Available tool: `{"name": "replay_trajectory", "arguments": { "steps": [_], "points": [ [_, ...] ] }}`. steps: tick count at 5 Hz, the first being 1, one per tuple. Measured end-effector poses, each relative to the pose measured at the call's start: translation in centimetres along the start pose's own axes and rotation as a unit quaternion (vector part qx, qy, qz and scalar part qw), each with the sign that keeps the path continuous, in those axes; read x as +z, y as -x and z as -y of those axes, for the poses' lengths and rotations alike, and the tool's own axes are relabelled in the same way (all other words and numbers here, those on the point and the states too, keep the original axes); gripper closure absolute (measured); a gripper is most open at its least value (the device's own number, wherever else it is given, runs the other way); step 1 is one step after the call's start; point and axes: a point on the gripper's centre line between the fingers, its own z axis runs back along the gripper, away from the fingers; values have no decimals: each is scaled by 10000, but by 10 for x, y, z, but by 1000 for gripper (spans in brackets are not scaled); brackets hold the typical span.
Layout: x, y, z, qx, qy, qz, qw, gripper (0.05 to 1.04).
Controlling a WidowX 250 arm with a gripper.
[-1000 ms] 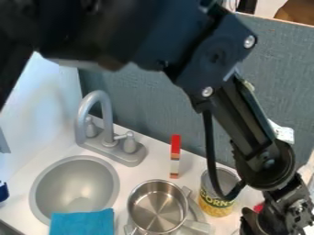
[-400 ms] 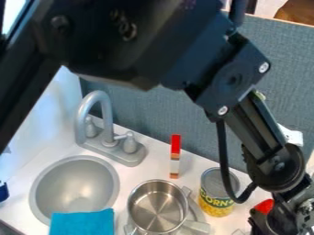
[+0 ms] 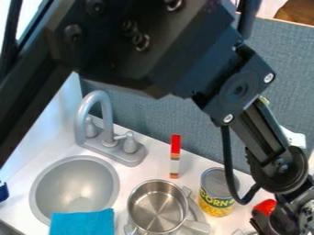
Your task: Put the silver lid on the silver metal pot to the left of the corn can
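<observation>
Partly behind the jaws (image 3: 277, 223) at the lower right: a red thing (image 3: 265, 207), close by them on the upper-left side as seen here, towards the can (image 3: 215, 195). Too little in sight to tell which way the long axis runs, or whether touching the jaws or just beside them. Cannot tell whether the jaws are open, closed or gripping anything. Only one arm (image 3: 255, 121) here, slanting down from the upper left, with a black cable (image 3: 227, 158) looping in front of the can.

Just left of the red thing, the can: upright, metal lid on top, a green-and-yellow label with bold lettering around the side. No other lettering clear enough to make out.

Left of the can, near it, an open metal pot (image 3: 158, 206) with handles. Behind these, close to the grey panel (image 3: 184, 114), a narrow block (image 3: 175, 157), red at the top and orange-brown in the middle and white at the foot. Farther left, set into the pale table (image 3: 144, 176), a grey sink (image 3: 73, 188), with a grey tap (image 3: 105, 110) behind and a blue cloth (image 3: 83, 223) over the front rim. At the far left edge, a dark blue thing (image 3: 3, 192).
</observation>
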Motion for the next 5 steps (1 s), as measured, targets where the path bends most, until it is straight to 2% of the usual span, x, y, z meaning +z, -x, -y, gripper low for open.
{"name": "replay_trajectory", "arguments": {
  "steps": [2, 3, 4, 5],
  "points": [
    [5, 7, 0, 10, 47, -20, 10000, 765],
    [42, 1, 1, 132, 247, 347, 9990, 765],
    [67, 10, -22, 470, 316, 481, 9972, 765],
    [75, 28, -39, 580, 310, 413, 9970, 765]
  ]
}}
